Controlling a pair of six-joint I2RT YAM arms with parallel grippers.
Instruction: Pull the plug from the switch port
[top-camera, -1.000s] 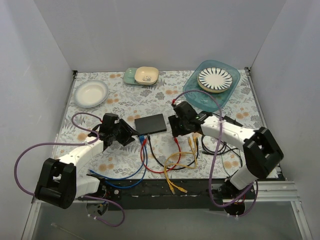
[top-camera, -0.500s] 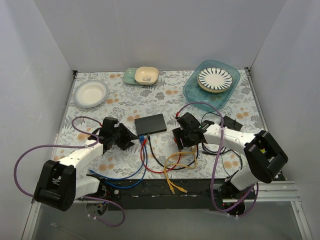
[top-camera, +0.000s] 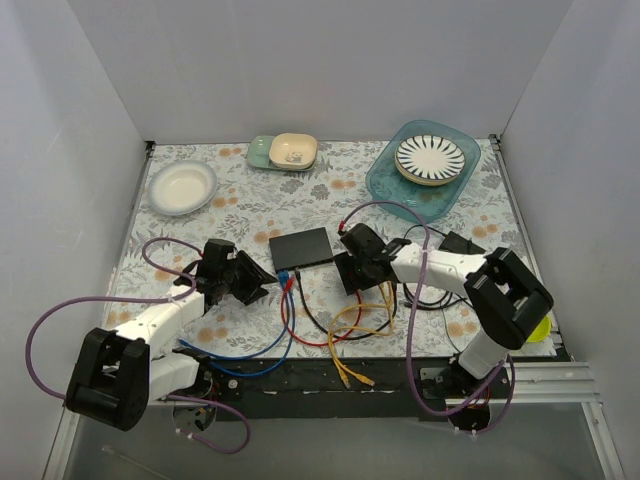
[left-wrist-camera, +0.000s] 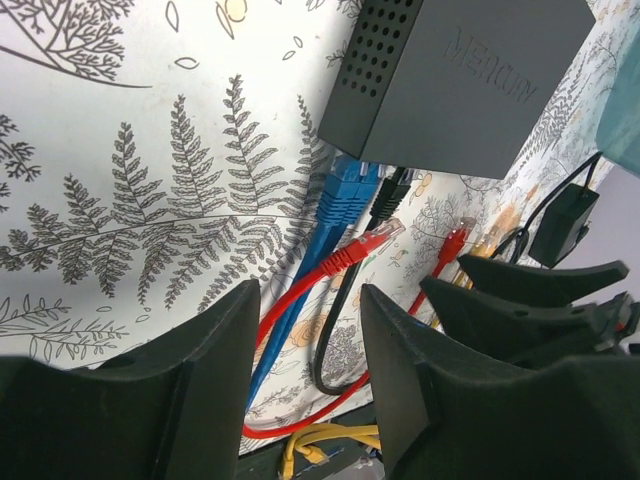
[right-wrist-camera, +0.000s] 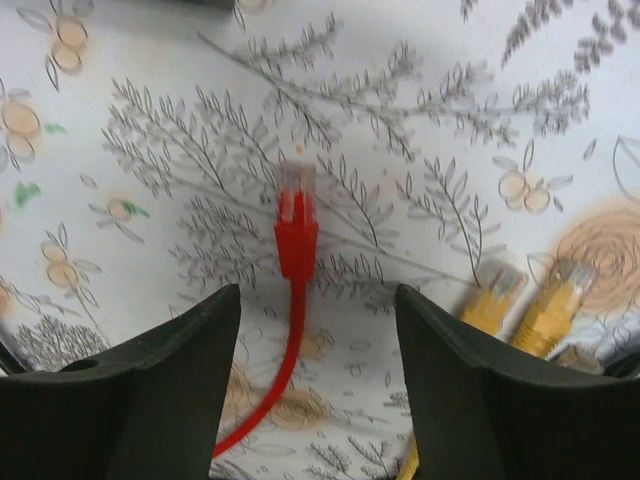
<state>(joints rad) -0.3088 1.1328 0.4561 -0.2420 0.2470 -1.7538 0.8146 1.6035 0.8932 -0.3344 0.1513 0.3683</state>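
Note:
The flat black switch box (top-camera: 301, 247) lies mid-table and shows in the left wrist view (left-wrist-camera: 470, 80). Two blue plugs (left-wrist-camera: 345, 195) and a black plug (left-wrist-camera: 392, 195) sit in the ports along its near edge. A red plug (left-wrist-camera: 365, 245) lies loose just before them. My left gripper (top-camera: 262, 284) is open and empty (left-wrist-camera: 310, 300), left of the cables. My right gripper (top-camera: 345, 275) is open and empty (right-wrist-camera: 318, 295), low over the cloth near the box's right corner. Another loose red plug (right-wrist-camera: 297, 225) lies just ahead of its jaws.
Two yellow plugs (right-wrist-camera: 525, 300) lie right of the red one, with yellow cable loops (top-camera: 350, 320) near the front edge. A black adapter (top-camera: 460, 243) sits to the right. A teal tray (top-camera: 385, 175) with a striped plate, a white bowl (top-camera: 182, 186) and small dishes (top-camera: 285, 152) stand at the back.
My right gripper has come down and nearer, then shifted left to the box's near right corner. My left gripper has edged slightly nearer.

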